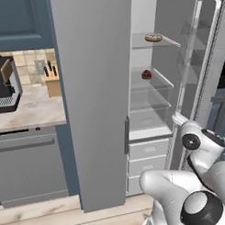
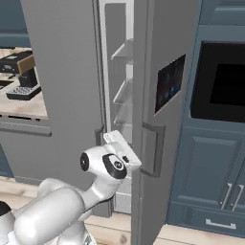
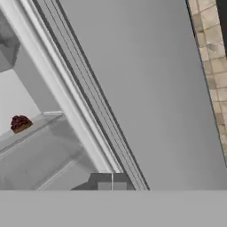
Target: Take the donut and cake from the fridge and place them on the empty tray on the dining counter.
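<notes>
Tool: I read the tool [image 3: 111,186] as clenched with nothing between its tips; it sits low at the edge of the open right door [image 2: 165,119], with the wrist just outside the fridge [image 1: 93,96].
Donut: I see the donut [image 1: 153,37] on the upper glass shelf [image 1: 151,44], set back from its front edge.
Cake: the cake [image 1: 146,75] rests on the next shelf down, toward the back; the hand camera picks it up as well [image 3: 20,123], off to one side and well apart from the tool.
Tray: I cannot see it or the dining worktop from here.
Risk, entry: I judge the opening narrow; swinging in could knock the arm [image 2: 103,165] against the door or the left door [image 1: 93,101].
Risk, grasp: the tips must part before reaching; otherwise they would push the cake back.
Risk, shelves: coming in low could strike the shelf lip.
Risk, donut: it lies back from the edge and a nudge is unlikely to drop it.
</notes>
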